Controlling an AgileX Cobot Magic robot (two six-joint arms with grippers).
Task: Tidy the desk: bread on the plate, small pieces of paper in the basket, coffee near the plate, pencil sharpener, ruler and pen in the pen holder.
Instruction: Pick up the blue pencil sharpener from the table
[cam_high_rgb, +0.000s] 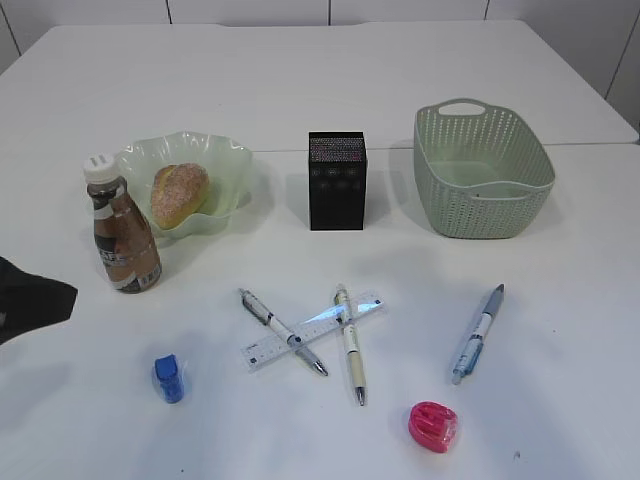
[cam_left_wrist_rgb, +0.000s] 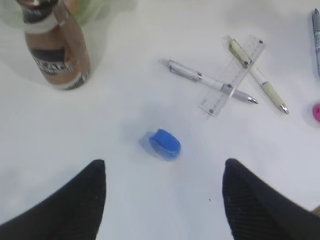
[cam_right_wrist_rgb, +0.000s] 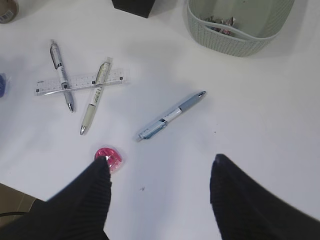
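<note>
The bread (cam_high_rgb: 180, 193) lies on the pale green plate (cam_high_rgb: 232, 160), and the coffee bottle (cam_high_rgb: 125, 235) stands beside it. Two pens (cam_high_rgb: 283, 331) (cam_high_rgb: 350, 340) lie crossed over the clear ruler (cam_high_rgb: 372, 306), and a blue pen (cam_high_rgb: 478, 332) lies to their right. A blue pencil sharpener (cam_left_wrist_rgb: 165, 144) and a pink one (cam_right_wrist_rgb: 111, 157) lie near the front. The black pen holder (cam_high_rgb: 337, 180) stands at the centre. My left gripper (cam_left_wrist_rgb: 164, 163) is open above the table, still well away from the blue sharpener. My right gripper (cam_right_wrist_rgb: 161, 158) is open and empty, high above the table.
The green basket (cam_high_rgb: 480, 170) stands at the back right, with small paper pieces (cam_right_wrist_rgb: 220, 24) inside. Part of the left arm (cam_high_rgb: 30, 300) shows at the left edge of the exterior view. The table's front edge shows at the lower left of the right wrist view.
</note>
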